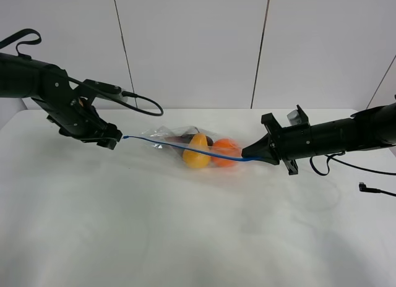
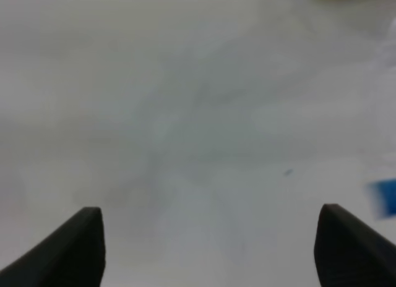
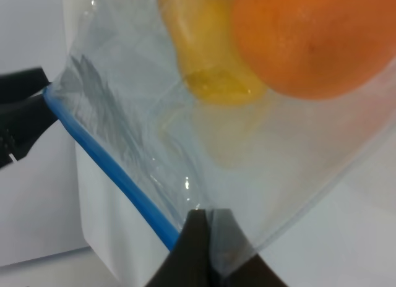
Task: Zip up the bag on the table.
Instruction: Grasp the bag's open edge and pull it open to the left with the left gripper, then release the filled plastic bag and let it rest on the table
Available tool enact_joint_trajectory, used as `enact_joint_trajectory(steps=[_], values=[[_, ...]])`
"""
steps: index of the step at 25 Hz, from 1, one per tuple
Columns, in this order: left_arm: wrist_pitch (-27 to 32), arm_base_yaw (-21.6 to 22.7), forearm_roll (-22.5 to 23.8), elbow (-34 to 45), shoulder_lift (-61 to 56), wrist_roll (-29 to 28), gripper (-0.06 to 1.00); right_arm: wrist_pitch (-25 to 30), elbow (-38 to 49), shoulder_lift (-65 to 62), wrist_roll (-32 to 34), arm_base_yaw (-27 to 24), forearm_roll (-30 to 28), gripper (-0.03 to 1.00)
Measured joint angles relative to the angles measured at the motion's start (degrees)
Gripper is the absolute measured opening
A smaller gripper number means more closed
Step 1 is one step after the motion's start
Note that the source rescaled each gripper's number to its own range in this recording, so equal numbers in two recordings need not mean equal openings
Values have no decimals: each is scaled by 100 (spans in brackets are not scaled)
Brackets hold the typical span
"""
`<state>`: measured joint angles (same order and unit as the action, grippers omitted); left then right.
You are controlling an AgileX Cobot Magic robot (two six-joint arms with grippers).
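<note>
Seen from the high camera, a clear crinkly plastic zip bag (image 1: 176,138) is lying mid-frame on the plain white matte table (image 1: 185,237). Its thin blue seal strip (image 1: 154,142) is stretching between the left gripper (image 1: 111,140) and the right gripper (image 1: 246,156). In the blurred left wrist view the dark fingertips (image 2: 77,256) are standing wide apart, seemingly on nothing. In the right wrist view the jaws are pinching the strip at lower centre.

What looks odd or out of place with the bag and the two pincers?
The left pincer is open and holds nothing; the blue seal strip shows only at one side, outside its gap. The right pincer is shut on the edge of the bag. Nothing is spilled: the pear and orange are inside.
</note>
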<state>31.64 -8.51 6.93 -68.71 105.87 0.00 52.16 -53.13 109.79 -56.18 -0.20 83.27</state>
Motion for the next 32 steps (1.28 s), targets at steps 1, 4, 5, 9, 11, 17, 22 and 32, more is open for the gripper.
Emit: enact_joint_trajectory(steps=[1, 4, 5, 9, 11, 17, 22, 32], values=[[162, 119, 0, 0, 0, -148, 100, -6, 0, 0, 0, 0, -4, 0], [478, 476, 0, 0, 0, -357, 100, -17, 0, 0, -5, 0, -31, 0], [541, 608, 0, 0, 0, -406, 100, -24, 0, 0, -5, 0, -45, 0], [617, 1130, 0, 0, 0, -460, 100, -23, 0, 0, -5, 0, -158, 0], [617, 1355, 0, 0, -19, -460, 100, -23, 0, 0, -9, 0, -233, 0], [541, 1716, -8, 0, -313, -437, 100, -54, 0, 0, -19, 0, -320, 0], [486, 1716, -114, 44, -756, -346, 100, -99, 0, 0, -19, 0, -338, 0], [-398, 1716, -154, 1640, -3938, -223, 100, -125, 0, 0, -19, 0, -372, 0]])
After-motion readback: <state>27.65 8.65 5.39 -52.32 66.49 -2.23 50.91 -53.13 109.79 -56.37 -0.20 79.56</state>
